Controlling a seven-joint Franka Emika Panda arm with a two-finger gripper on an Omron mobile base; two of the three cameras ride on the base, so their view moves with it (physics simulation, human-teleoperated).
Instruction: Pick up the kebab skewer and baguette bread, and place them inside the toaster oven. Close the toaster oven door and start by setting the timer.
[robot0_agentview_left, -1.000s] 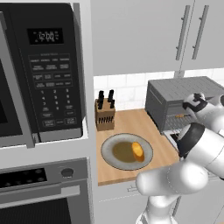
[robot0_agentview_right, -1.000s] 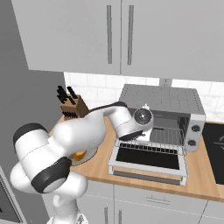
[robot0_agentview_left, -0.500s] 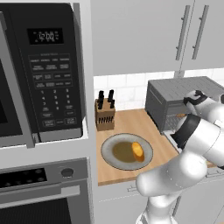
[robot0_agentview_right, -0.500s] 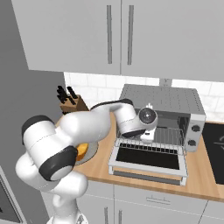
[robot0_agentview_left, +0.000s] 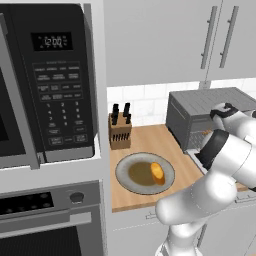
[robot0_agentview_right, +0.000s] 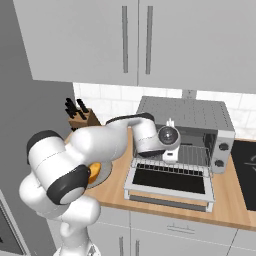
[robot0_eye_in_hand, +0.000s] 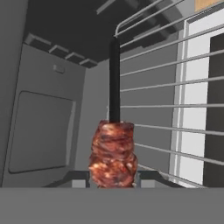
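Here, the big black microwave (robot0_agentview_left: 50, 85) fills the left side of the left base view, with a steel oven (robot0_agentview_left: 47, 220) built in under it. The grey toaster oven (robot0_agentview_right: 187, 127) sits on the wooden counter (robot0_agentview_left: 150, 140) by the tiled wall. The toaster oven door (robot0_agentview_right: 170, 182) is dropped down flat in front of it, and the wire rack (robot0_eye_in_hand: 175, 100) inside shows. The white arm reaches across to the oven's open mouth, and the gripper (robot0_eye_in_hand: 113, 178) is at the front of the rack. In the hand view, its two fingers pinch the kebab skewer (robot0_eye_in_hand: 113, 153) from both sides by the meat chunks. The dark stick points away from the hand into the oven, along the rack. A round grey plate (robot0_agentview_left: 145, 172) lies on the counter, well apart from the oven. The baguette bread (robot0_agentview_left: 157, 172) rests on the plate, near its right side. A knife block (robot0_agentview_left: 120, 131) stands behind the plate, close to the wall.
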